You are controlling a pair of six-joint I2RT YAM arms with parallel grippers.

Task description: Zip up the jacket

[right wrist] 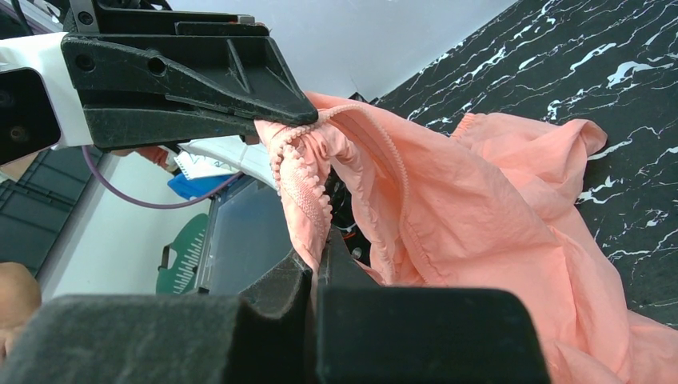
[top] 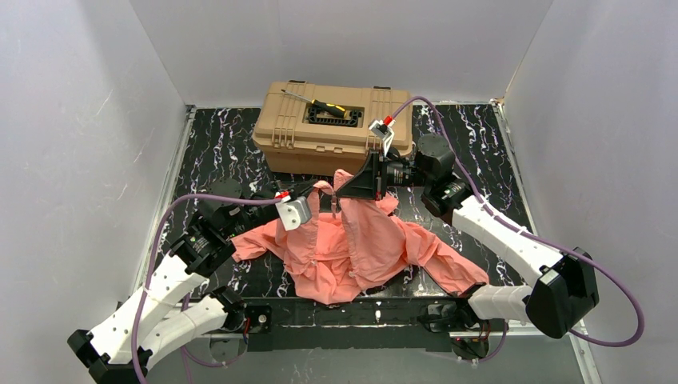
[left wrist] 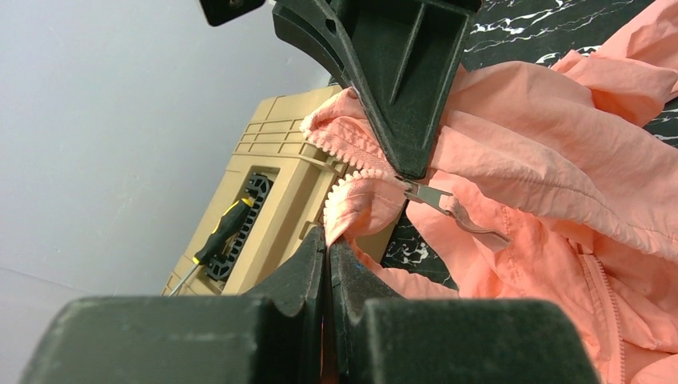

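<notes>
The salmon-pink jacket [top: 352, 248] is lying crumpled on the black marbled desk [top: 216, 152], just in front of a tan toolbox [top: 336, 128], with its sleeves spreading to both sides. Its thin fabric is wrinkling all over, and the upper front edge is hanging lifted off the desk. The left end effector [left wrist: 328, 236] is pinching one edge lined with pink zipper teeth [left wrist: 344, 144]. The right end effector [left wrist: 404, 164] is clamping the jacket close beside it, with the metal zipper pull [left wrist: 448, 204] sticking out at its tips.

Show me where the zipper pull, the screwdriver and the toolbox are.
zipper pull [left wrist: 432, 198], left wrist view, its metal tab.
screwdriver [left wrist: 223, 233], left wrist view, its black-and-yellow handle.
toolbox [top: 312, 156], top external view, its front wall.
</notes>
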